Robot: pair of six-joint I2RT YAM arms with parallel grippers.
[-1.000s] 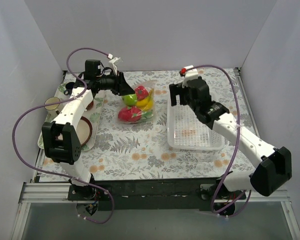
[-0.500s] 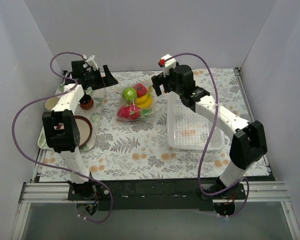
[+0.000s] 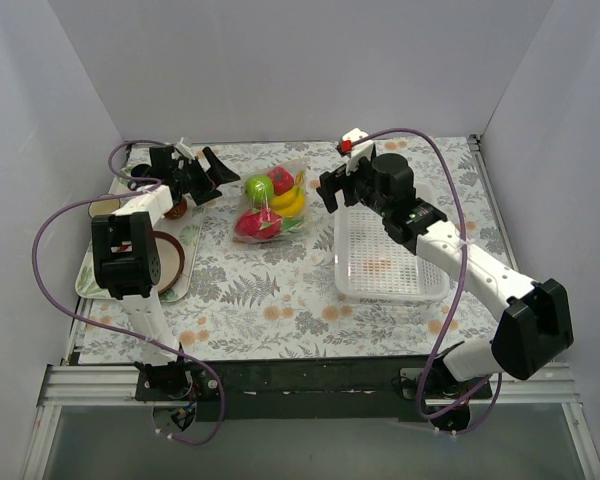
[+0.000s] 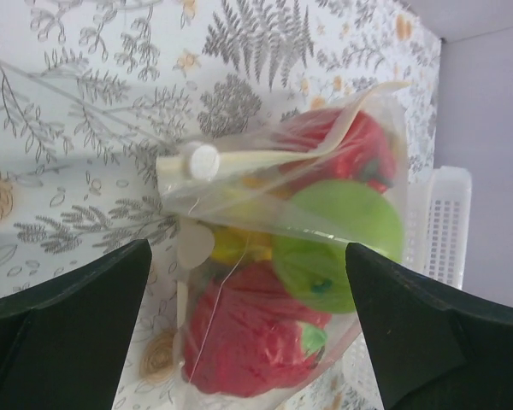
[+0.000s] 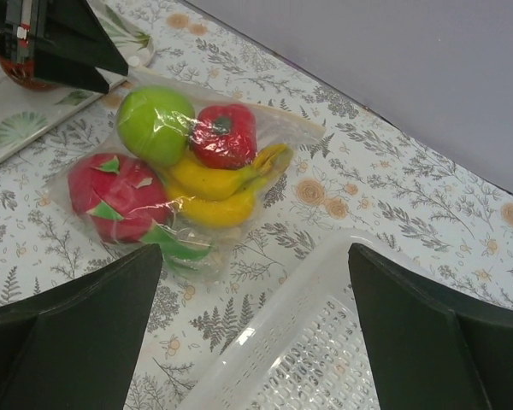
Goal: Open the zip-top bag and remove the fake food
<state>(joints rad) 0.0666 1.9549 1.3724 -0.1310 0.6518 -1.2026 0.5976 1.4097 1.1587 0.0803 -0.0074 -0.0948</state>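
The fern-print table (image 3: 280,300) carries the zip-top bag (image 3: 272,208), basket (image 3: 380,285) and tray (image 3: 176,288).

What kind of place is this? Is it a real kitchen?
Probably a robot practice booth, not a kitchen. Plain white walls box in one small table, two robot arms are bolted along its near edge, and the fake food sits in a zip-top bag.

zip-top bag (image 3: 296,172) with fake food (image 3: 261,226) inside, between tray (image 3: 84,281) at left and basket (image 3: 380,284) at right
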